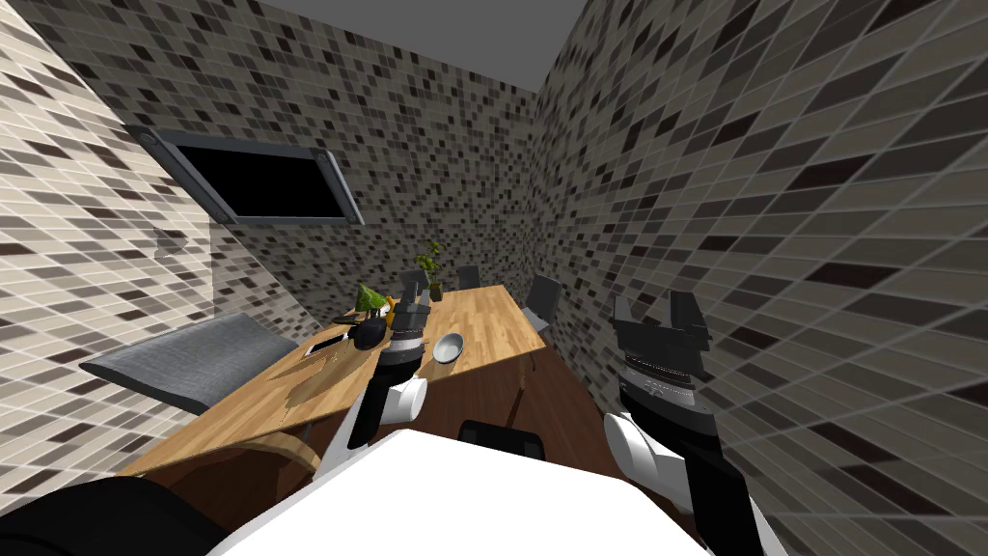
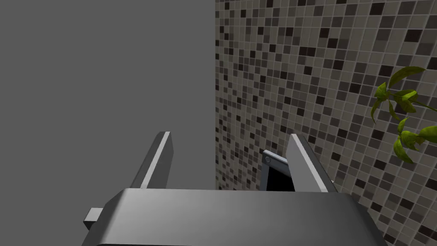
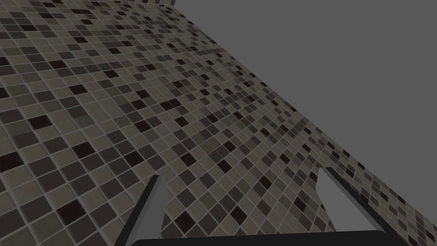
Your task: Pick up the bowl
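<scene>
Wooden table [image 1: 492, 323] bears a grey bowl [image 1: 448, 347]; left jaws near it and right jaws both stand spread.

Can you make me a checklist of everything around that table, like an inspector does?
Surface: wooden table, long.
Job's things: pale bowl on the table, held by neither gripper.
Clutter: potted plant, dark object and green item on the table.
Grippers: left gripper open, raised beside the bowl; right gripper open, off the table's right side.
Cables: nothing seen.
Surroundings: grey chairs, wall screen, tiled walls.
</scene>
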